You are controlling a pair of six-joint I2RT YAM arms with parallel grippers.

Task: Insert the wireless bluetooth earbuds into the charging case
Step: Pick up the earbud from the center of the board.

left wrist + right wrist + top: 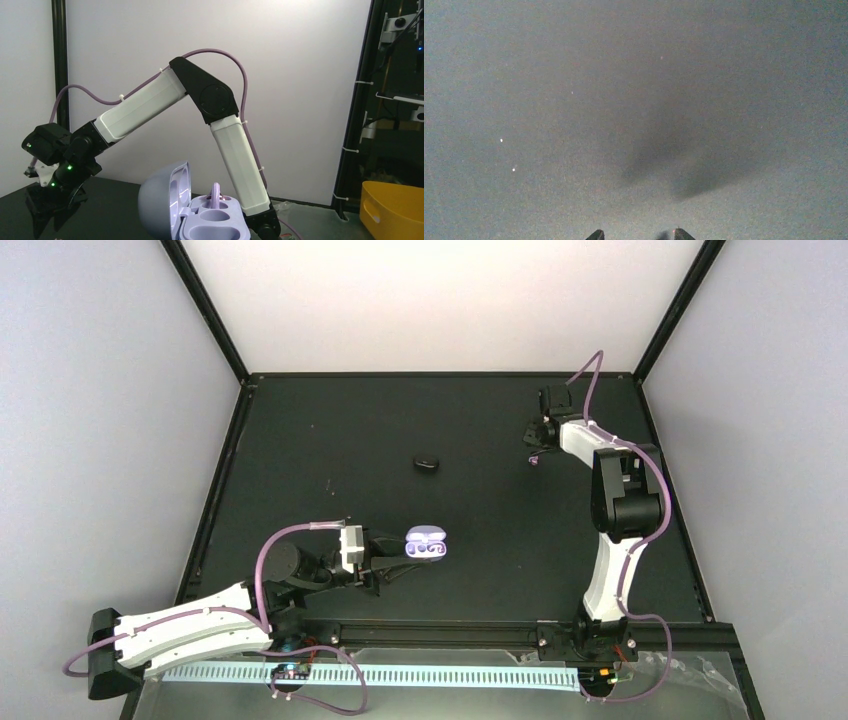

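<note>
The charging case (425,542) stands open at the table's near middle, and my left gripper (404,553) is shut on it from the left. In the left wrist view its lid (160,200) is raised and the pale lavender tray (227,227) faces up. One lavender earbud (216,195) stands upright in the far socket; the nearer sockets are empty. My right gripper (534,453) is at the back right, pointing down close to the table. Its fingertips (596,235) stand apart in the right wrist view, with a small dark blob (663,235) by the right tip. I cannot make out a second earbud.
A small dark oval object (427,462) lies mid-table behind the case. The right arm (150,100) spans the left wrist view. A yellow bin (395,210) sits beyond the table's right side. Black frame posts (210,310) and white walls enclose the table.
</note>
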